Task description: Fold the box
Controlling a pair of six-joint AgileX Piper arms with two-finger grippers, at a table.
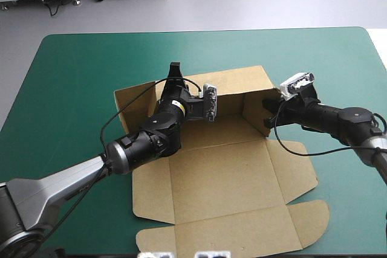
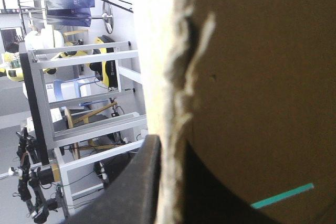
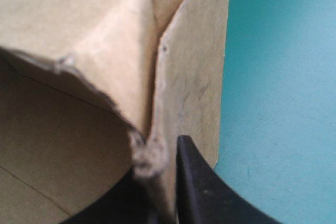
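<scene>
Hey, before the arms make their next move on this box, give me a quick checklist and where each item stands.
1. Left hand shut on the box's far wall: ok.
2. Right hand shut on the side wall: ok.
3. Far wall standing upright: ok.
4. Corner between far wall and side wall tucked: cannot tell.
5. Lid lying flat on the teal-green cover: ok.

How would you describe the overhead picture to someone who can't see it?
A brown box lies half-folded on a teal-green table, its far walls raised and its near flaps flat. The left gripper pinches the raised back wall, and the right gripper pinches the wall at the right corner.
</scene>
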